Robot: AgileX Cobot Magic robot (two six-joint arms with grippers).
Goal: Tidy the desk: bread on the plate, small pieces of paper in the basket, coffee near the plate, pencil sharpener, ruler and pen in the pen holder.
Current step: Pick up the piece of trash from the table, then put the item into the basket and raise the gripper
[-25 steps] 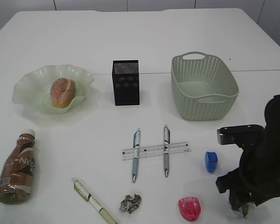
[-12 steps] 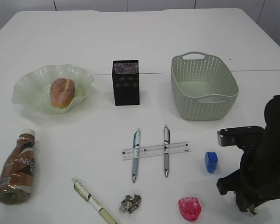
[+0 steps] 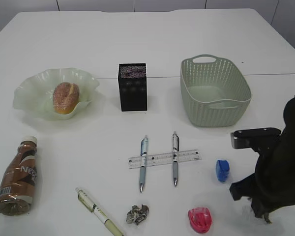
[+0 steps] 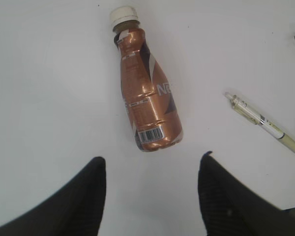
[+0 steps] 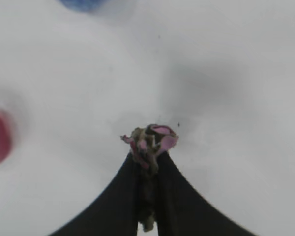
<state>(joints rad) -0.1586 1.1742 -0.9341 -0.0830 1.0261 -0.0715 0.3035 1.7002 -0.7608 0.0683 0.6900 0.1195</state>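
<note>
My right gripper is shut on a crumpled piece of paper and holds it just above the table at the front right. My left gripper is open and empty, just short of the base of the coffee bottle, which lies on its side at the front left. The bread lies on the plate. Two pens lie across the ruler. A third pen, a second paper ball, a red sharpener and a blue sharpener lie at the front.
The black mesh pen holder stands at the middle back. The grey-green basket stands to its right, with nothing visible inside. The third pen also shows in the left wrist view.
My right gripper has risen a little with the paper ball in it. Nothing else on the table has moved.
</note>
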